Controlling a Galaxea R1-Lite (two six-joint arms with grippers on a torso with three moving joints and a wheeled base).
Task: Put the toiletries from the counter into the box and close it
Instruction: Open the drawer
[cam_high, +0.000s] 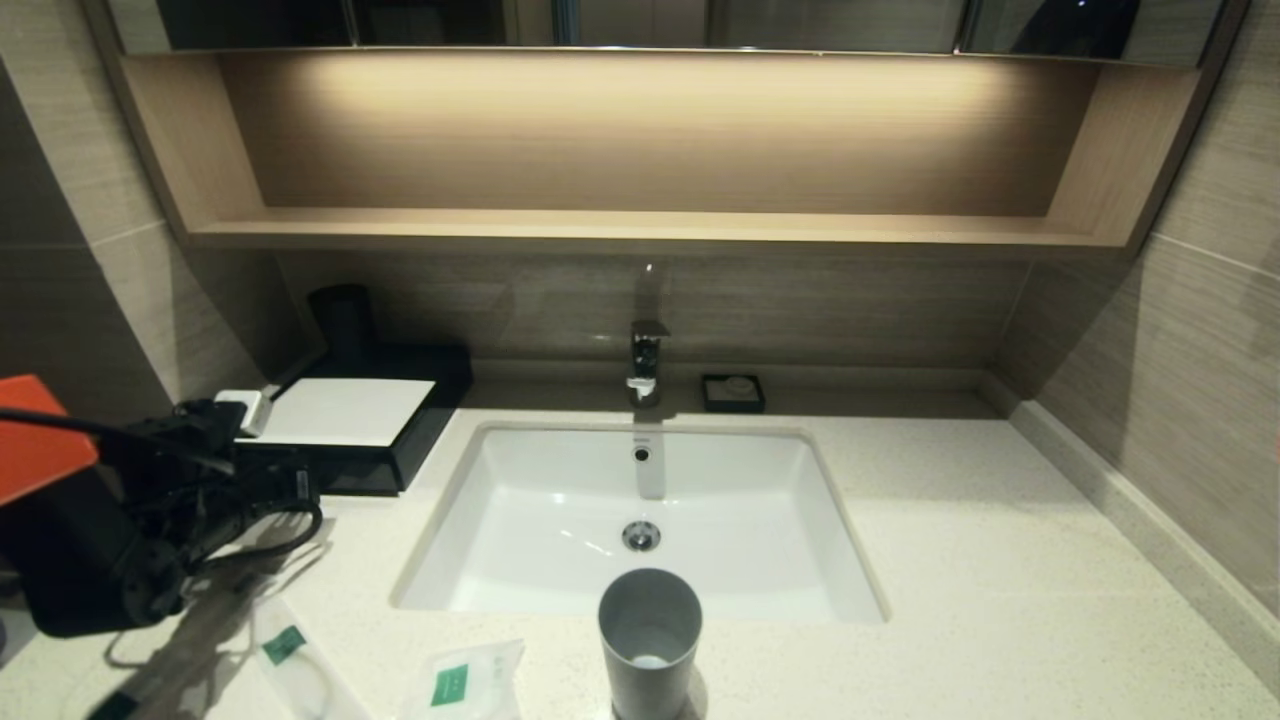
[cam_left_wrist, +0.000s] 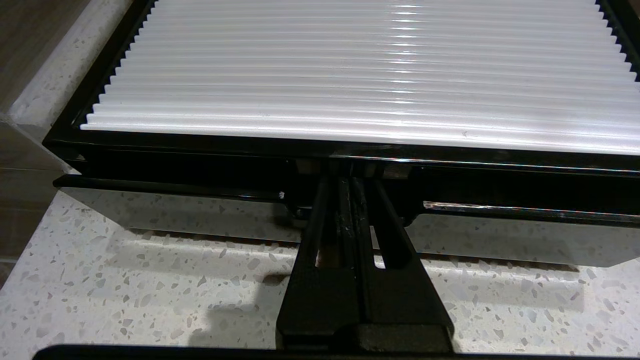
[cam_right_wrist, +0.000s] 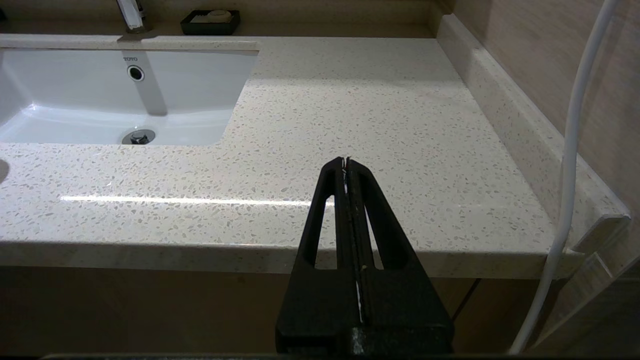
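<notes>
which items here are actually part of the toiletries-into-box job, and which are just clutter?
Part of the job:
- two packets with green labels at the counter's front edge
- black box, drawer front
- counter
- left gripper, shut, tips at the drawer front
- right gripper, shut, parked off the counter's front edge

Just lying about:
- grey cup
- soap dish
- faucet
- sink

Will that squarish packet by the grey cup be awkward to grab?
Probably. The squarish packet looks like thin, crinkled film lying flat on the counter, so it is likely floppy and light, and may slide rather than lift. It shouldn't roll.
</notes>
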